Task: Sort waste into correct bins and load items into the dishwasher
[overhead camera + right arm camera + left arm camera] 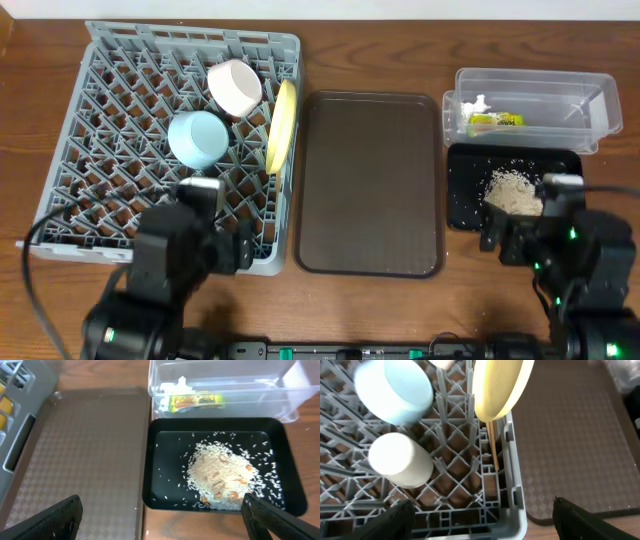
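Note:
The grey dish rack [120, 120] holds the white bowl [234, 86], the light blue bowl [197, 138] and the yellow plate [281, 125] standing on edge at its right side. In the left wrist view the plate [500, 385], blue bowl [395, 390], cream cup [400, 460] and chopsticks [493, 445] sit in the rack [505, 490]. My left gripper [482, 520] is open and empty over the rack's near right corner. The clear tub [220, 380] holds the green-and-yellow wrapper [196, 400] and white tissue [181, 383]. The black tray [165, 470] holds rice scraps [222, 472]. My right gripper [160, 520] is open and empty at its near edge.
The brown serving tray [370, 180] lies bare between the rack and the bins; it also shows in the right wrist view [80, 455] and the left wrist view [570, 440]. Both arms sit at the table's front edge.

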Motion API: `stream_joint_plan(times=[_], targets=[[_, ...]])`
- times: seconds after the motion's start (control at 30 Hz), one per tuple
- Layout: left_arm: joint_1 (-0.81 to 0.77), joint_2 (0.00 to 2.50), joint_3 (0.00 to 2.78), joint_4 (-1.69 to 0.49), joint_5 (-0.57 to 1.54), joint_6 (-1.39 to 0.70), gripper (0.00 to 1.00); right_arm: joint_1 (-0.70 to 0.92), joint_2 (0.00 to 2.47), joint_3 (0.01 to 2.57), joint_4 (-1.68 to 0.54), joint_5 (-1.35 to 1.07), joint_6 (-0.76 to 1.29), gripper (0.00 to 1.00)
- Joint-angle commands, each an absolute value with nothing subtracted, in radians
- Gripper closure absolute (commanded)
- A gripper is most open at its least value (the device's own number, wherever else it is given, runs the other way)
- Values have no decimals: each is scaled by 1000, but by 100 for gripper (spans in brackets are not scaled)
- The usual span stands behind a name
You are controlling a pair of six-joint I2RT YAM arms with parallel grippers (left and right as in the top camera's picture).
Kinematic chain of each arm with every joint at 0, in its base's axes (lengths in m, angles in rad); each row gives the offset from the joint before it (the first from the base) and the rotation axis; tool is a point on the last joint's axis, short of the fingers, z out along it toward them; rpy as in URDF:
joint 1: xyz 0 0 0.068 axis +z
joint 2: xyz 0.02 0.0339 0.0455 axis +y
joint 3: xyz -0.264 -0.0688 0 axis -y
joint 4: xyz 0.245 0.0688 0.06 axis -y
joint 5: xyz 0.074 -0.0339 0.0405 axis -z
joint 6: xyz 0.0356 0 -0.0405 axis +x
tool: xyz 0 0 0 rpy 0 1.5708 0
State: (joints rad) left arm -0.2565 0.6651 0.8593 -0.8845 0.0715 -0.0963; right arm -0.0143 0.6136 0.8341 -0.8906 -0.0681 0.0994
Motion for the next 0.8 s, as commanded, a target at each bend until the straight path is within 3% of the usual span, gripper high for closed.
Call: stream_joint_plan(times=[0.0,0.77], targets=[[-259,585,842,-873,47,-83,11,-6,562,814,-914,-38,111,1],[-259,556,842,-878,47,-83,9,-6,514,807,-1055,-15,104,1]])
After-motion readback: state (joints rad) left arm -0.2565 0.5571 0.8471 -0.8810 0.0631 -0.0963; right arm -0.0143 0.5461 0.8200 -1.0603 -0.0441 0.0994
